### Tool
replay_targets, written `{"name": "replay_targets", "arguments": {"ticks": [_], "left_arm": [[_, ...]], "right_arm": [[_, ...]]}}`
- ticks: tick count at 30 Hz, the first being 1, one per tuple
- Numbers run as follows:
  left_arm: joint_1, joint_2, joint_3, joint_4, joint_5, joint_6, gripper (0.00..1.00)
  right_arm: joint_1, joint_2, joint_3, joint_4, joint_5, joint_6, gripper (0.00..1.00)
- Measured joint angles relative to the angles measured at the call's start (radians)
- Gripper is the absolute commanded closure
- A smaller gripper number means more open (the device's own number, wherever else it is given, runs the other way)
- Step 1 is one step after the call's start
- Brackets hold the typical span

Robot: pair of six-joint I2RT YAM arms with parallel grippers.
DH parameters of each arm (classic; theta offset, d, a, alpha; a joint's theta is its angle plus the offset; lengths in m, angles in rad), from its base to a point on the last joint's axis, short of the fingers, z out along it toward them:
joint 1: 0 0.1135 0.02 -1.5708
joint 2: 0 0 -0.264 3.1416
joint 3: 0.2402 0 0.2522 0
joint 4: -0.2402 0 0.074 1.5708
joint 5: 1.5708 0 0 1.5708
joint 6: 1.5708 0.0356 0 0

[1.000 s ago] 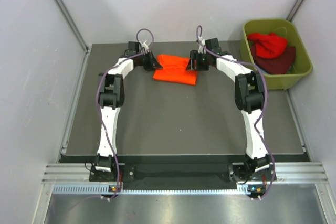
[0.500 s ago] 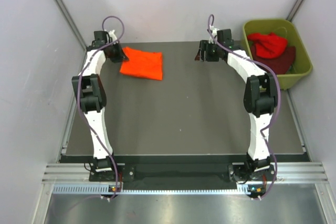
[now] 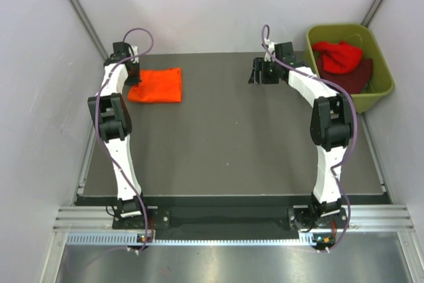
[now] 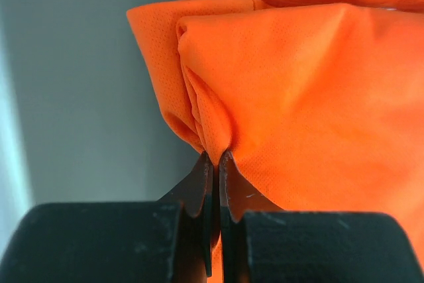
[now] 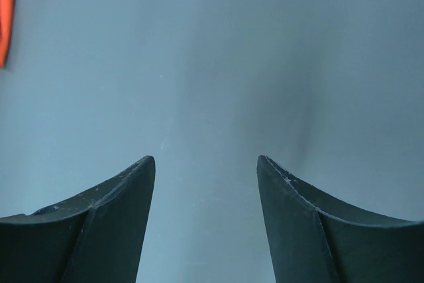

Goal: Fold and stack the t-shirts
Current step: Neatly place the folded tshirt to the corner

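At the far-left corner of the table [image 3: 225, 144] the folded orange t-shirt [image 3: 158, 86] now lies, dragged there from the middle by the left end effector [image 4: 215, 158], which pinches its edge. The right end effector [image 5: 205, 167] has let go and hangs spread and empty. This looks like the stacking spot.
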Motion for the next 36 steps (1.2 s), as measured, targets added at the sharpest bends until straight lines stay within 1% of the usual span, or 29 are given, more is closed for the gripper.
{"name": "replay_targets", "arguments": {"ticks": [6, 20, 28, 36], "left_arm": [[0.006, 0.028, 0.024, 0.022, -0.165, 0.093, 1.00], [0.056, 0.128, 0.097, 0.145, -0.396, 0.211, 1.00], [0.095, 0.202, 0.206, 0.220, -0.460, 0.266, 1.00], [0.110, 0.232, 0.240, 0.248, -0.477, 0.286, 1.00]], "right_arm": [[0.000, -0.042, -0.031, -0.001, 0.009, -0.009, 0.36], [0.000, -0.093, -0.090, -0.003, 0.022, -0.026, 0.36], [0.000, -0.097, -0.099, -0.007, 0.023, -0.027, 0.36], [0.004, -0.102, -0.105, -0.008, 0.026, -0.027, 0.36]]}}
